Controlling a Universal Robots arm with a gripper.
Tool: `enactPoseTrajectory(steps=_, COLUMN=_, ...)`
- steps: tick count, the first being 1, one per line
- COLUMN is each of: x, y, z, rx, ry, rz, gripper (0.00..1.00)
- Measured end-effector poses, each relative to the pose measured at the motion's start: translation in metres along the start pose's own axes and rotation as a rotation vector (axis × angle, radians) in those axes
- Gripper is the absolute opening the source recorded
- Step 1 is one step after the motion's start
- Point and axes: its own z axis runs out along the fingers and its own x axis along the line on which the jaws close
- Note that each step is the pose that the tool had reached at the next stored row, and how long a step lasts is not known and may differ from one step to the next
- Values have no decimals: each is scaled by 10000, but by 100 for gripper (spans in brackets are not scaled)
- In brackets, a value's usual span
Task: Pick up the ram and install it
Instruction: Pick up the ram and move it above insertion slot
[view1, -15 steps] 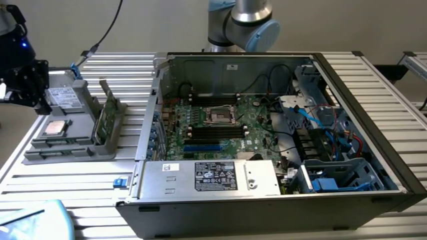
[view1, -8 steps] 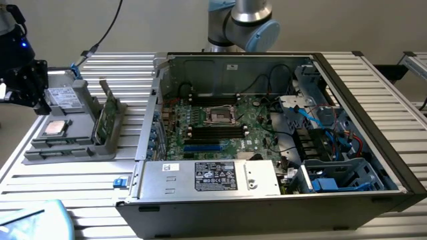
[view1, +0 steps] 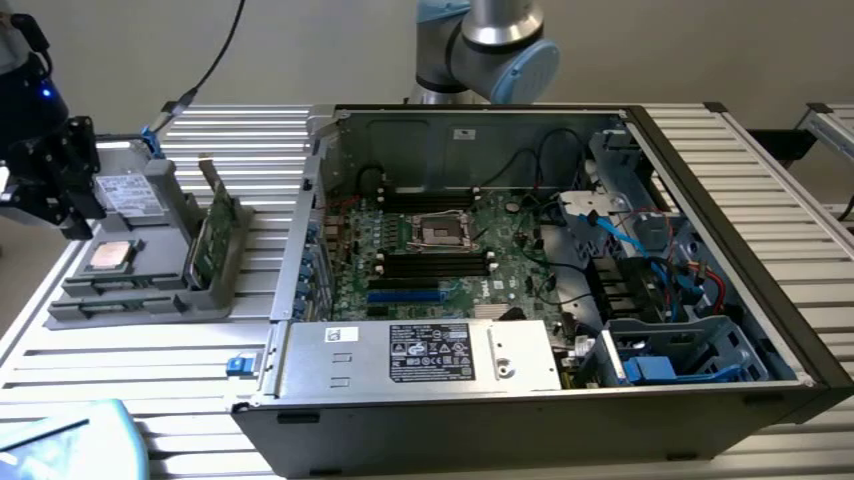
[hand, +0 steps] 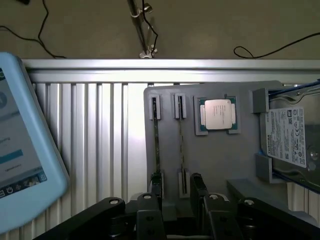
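The ram (hand: 156, 145) is a thin dark stick standing on edge in a slot of the grey holder (hand: 220, 160), beside the neighbouring slot (hand: 181, 145). My gripper (hand: 176, 192) hangs above the slots' near ends. It is open, its two black fingers (hand: 198, 186) apart with nothing between them. In the exterior view the gripper (view1: 67, 215) hovers over the holder (view1: 147, 290) at the far left of the table. The open computer case (view1: 320, 180) with its motherboard (view1: 441, 255) lies at the exterior view's right of the holder.
The holder also carries a processor (hand: 218, 114), a hard drive (hand: 290, 135) and a broad green card (view1: 214, 235) standing on edge. A light-blue tablet (hand: 20, 150) lies beside the holder. The case holds a power supply (view1: 420, 355) and cables (view1: 654, 250).
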Motion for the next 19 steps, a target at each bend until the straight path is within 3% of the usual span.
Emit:
enactPoseTrajectory(steps=5, x=4, y=53, z=95, rx=3, ry=3, rz=-54, gripper=37)
enactPoseTrajectory(steps=11, x=95, y=56, z=206, rx=3, ry=-23, rz=-187, gripper=37)
enactPoseTrajectory(steps=19, x=129, y=46, z=351, rx=-2, ry=-6, rz=-1039, gripper=37)
